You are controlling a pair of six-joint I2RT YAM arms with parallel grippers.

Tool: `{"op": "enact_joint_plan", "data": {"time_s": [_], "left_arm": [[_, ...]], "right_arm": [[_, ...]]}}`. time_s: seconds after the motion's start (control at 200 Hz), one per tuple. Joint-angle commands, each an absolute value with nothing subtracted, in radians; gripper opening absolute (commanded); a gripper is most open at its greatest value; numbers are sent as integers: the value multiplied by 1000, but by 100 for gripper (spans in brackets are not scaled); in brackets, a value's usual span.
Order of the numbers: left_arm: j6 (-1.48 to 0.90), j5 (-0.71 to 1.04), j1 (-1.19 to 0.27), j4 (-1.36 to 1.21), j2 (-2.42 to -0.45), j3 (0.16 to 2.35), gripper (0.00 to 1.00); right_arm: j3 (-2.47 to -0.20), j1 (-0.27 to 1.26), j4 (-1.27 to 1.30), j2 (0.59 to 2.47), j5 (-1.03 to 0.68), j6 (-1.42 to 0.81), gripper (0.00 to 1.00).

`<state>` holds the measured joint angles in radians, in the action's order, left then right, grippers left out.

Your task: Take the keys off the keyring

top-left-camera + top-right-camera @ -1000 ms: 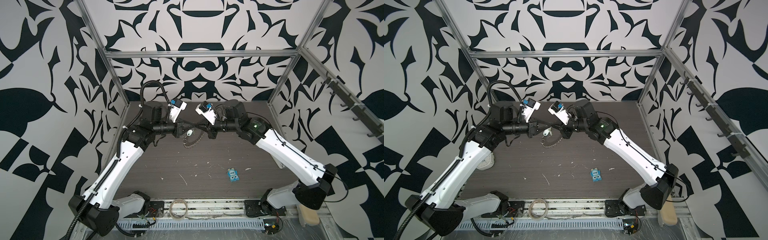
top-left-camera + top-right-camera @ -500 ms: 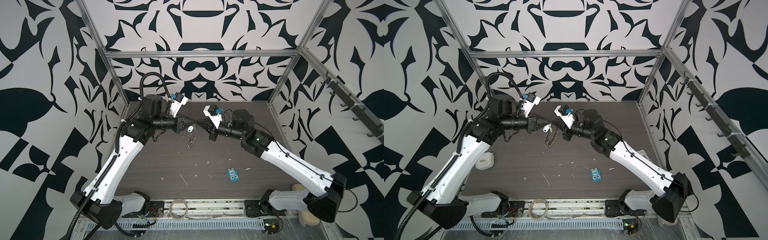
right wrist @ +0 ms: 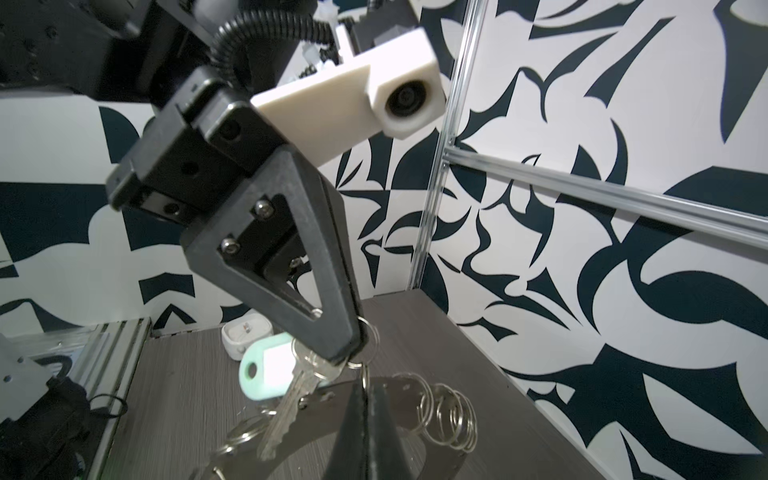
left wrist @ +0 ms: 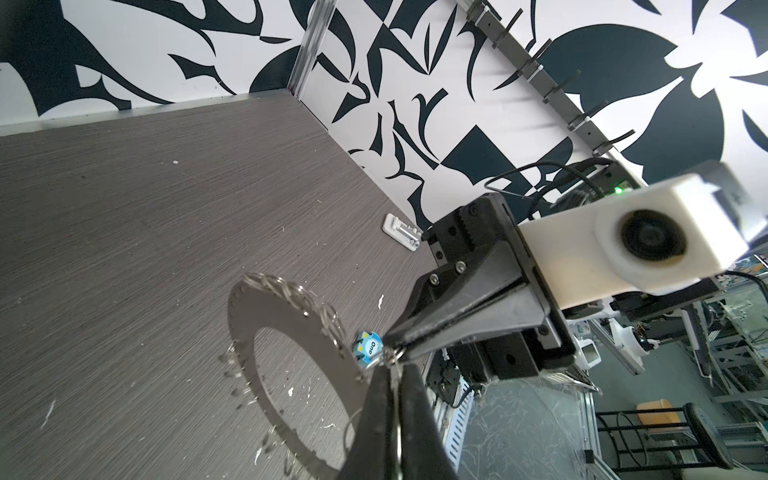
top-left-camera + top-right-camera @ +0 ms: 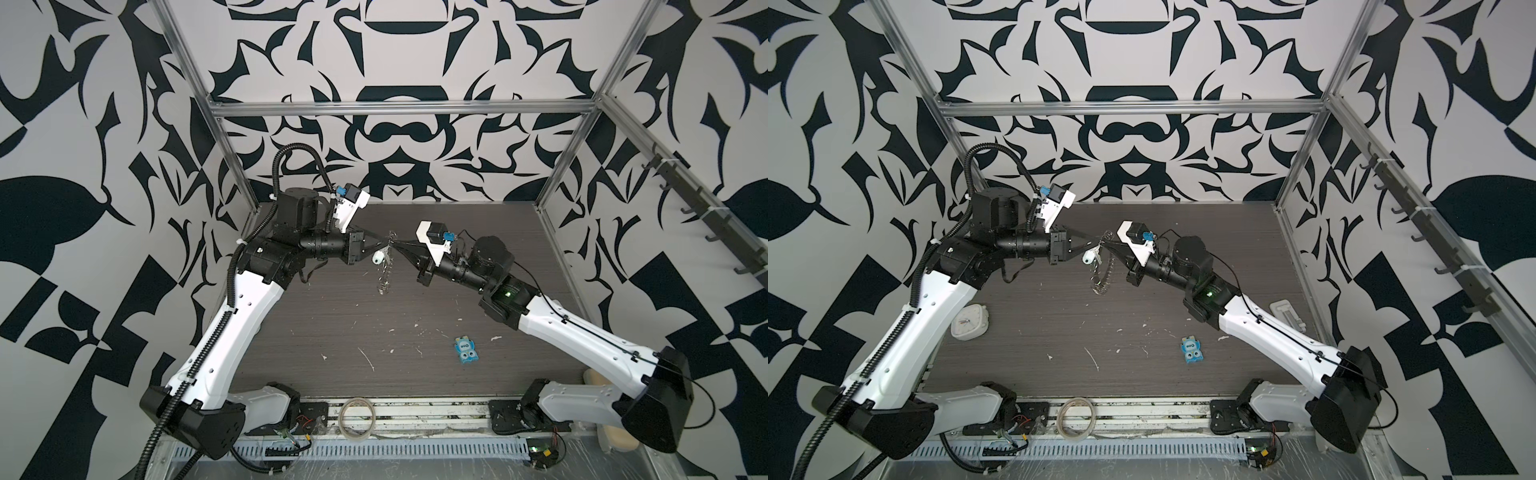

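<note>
Both arms meet in mid-air above the back of the table. The keyring (image 5: 384, 272), a flat grey disc rimmed with small split rings, hangs edge-on below the tips in both top views (image 5: 1102, 274). My left gripper (image 4: 392, 376) is shut on a thin split ring at the disc's rim (image 4: 266, 332). From that spot hang the keys: a silver key (image 3: 286, 411) and a pale mint-green fob (image 3: 266, 370), the fob also showing white (image 5: 377, 258). My right gripper (image 3: 365, 386) is shut on a neighbouring split ring, tip to tip with the left gripper (image 3: 353, 353).
A blue cartoon-faced packet (image 5: 466, 350) lies on the dark table at front right. A white square object (image 5: 969, 322) sits by the left arm and a white clip-like piece (image 5: 1285, 311) by the right wall. A tape roll (image 5: 357, 422) rests on the front rail.
Both grippers kept the keyring at about the same spot. The right arm drew back toward its side. The disc now hangs edge-on instead of tilted.
</note>
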<state>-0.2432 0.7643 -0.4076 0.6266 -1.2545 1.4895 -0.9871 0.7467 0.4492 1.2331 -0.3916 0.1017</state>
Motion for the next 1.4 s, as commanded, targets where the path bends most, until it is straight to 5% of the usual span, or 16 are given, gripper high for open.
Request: {"op": "enact_joint_plan", "data": {"time_s": [0.0, 0.685, 1.395], "left_arm": [[-268, 765, -369, 604, -1212, 1488, 0], [-381, 878, -327, 560, -1253, 1480, 0], [-421, 907, -321, 525, -1307, 1431, 0]], "right_arm": [[-946, 729, 621, 1210, -328, 57, 0], [-833, 727, 1270, 1398, -293, -178, 0], [-835, 723, 1269, 1379, -314, -178, 0]]}}
